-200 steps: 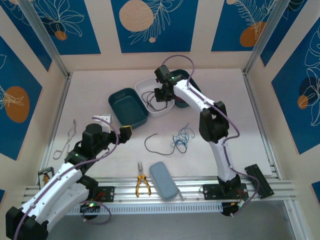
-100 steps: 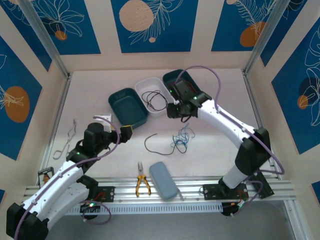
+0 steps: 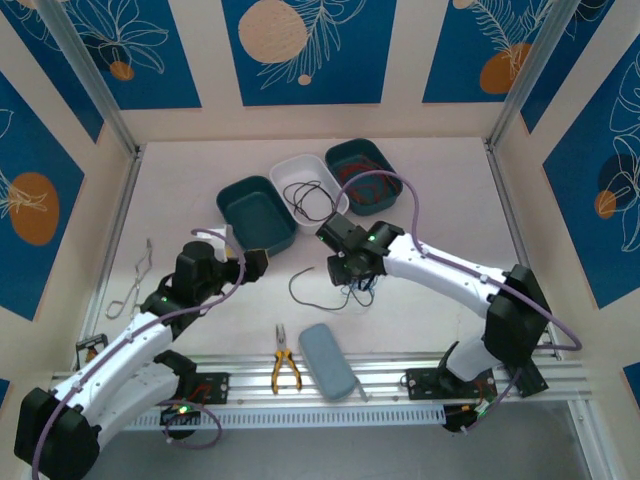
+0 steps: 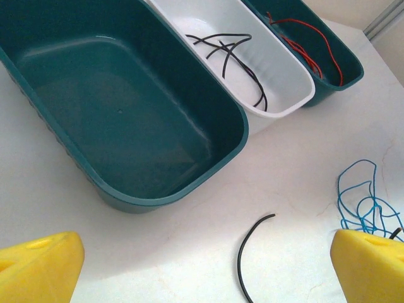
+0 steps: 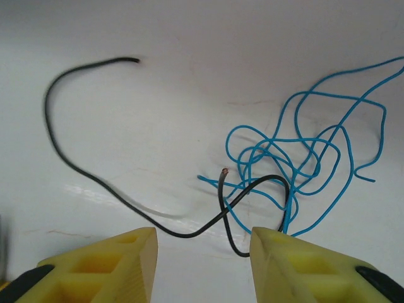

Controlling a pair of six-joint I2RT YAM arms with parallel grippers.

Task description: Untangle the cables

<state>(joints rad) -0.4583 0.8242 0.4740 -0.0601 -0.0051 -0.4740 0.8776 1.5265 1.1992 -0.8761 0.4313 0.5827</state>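
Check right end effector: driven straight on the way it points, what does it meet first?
Most likely the black wire, where it crosses itself straight ahead of the open right end effector, beside the blue cable tangle; then the table. Depth is hard to judge.

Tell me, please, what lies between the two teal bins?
A white bin holding black cable lies there, side by side with both, as the left wrist view shows.
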